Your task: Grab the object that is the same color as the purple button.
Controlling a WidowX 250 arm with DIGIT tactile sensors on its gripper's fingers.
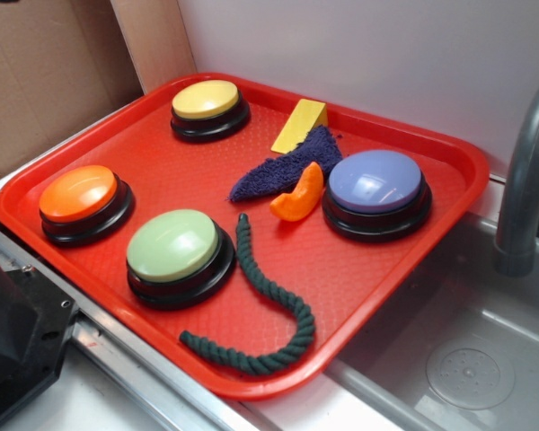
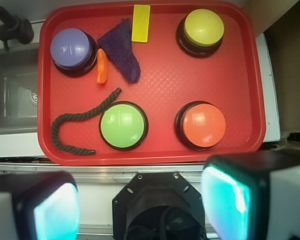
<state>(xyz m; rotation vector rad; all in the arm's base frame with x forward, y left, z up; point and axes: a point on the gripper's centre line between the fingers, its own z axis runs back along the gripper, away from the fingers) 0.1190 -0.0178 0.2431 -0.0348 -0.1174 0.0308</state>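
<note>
My gripper (image 2: pixel 140 210) hangs wide open and empty off the tray's (image 2: pixel 155 152) near edge; purple cloth (image 2: pixel 121 50) lies touching the orange slice (image 2: pixel 102 67) and yellow block (image 2: pixel 140 23), so I risk snagging either.

Purple fuzzy cloth (image 1: pixel 283 165) flat, near lavender domed button (image 1: pixel 376 182).

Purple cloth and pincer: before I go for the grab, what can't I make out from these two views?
- Purple cloth: its far corner meets the yellow block; overlap or mere contact is unclear in either view.
- Pincer: wrist view cuts both fingers off at the bottom edge and blurs them; absent from the exterior view.
- Faucet: cropped by the exterior view's right edge.
</note>
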